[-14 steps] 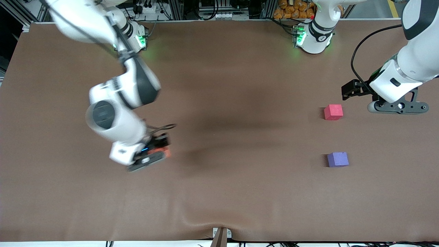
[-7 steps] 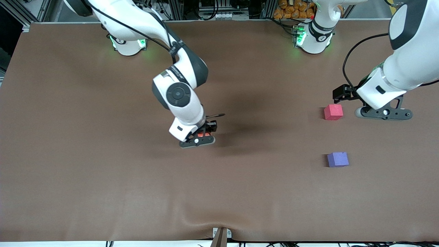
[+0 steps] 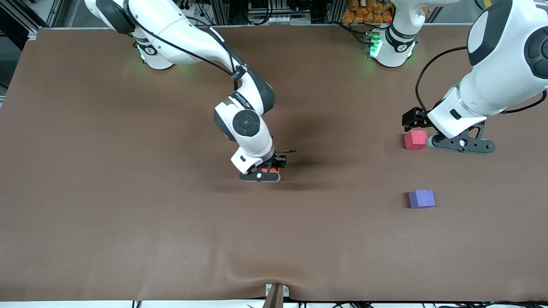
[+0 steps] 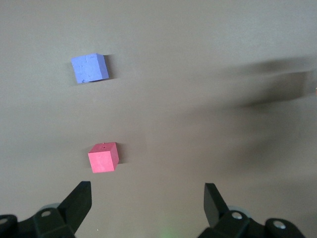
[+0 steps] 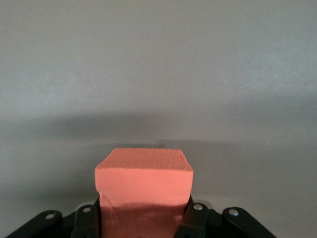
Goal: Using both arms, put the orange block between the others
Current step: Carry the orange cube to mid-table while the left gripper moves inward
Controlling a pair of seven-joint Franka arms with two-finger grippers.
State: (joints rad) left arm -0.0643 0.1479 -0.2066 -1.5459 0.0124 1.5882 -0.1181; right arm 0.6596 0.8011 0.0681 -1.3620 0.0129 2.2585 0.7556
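The orange block [image 3: 269, 170] is in my right gripper [image 3: 262, 173], which is shut on it low over the middle of the table. In the right wrist view the orange block [image 5: 143, 181] fills the space between the jaws of the right gripper [image 5: 143, 220]. The red-pink cube [image 3: 415, 139] and the purple cube [image 3: 421, 199] rest toward the left arm's end, the purple one nearer the front camera. My left gripper [image 3: 460, 144] hangs open high above the table. In the left wrist view the left gripper [image 4: 146, 199] holds nothing. The red-pink cube [image 4: 103, 157] and the purple cube [image 4: 89, 68] lie ahead of it.
The brown table mat [image 3: 128, 192] is bare apart from the cubes. A wrinkle and a small bracket [image 3: 276, 293] sit at the edge nearest the front camera. The arm bases [image 3: 387, 47] glow green along the robots' edge.
The right arm has swung from its end of the table to the middle, carrying the orange block. The left gripper has drifted closer to the red-pink cube.
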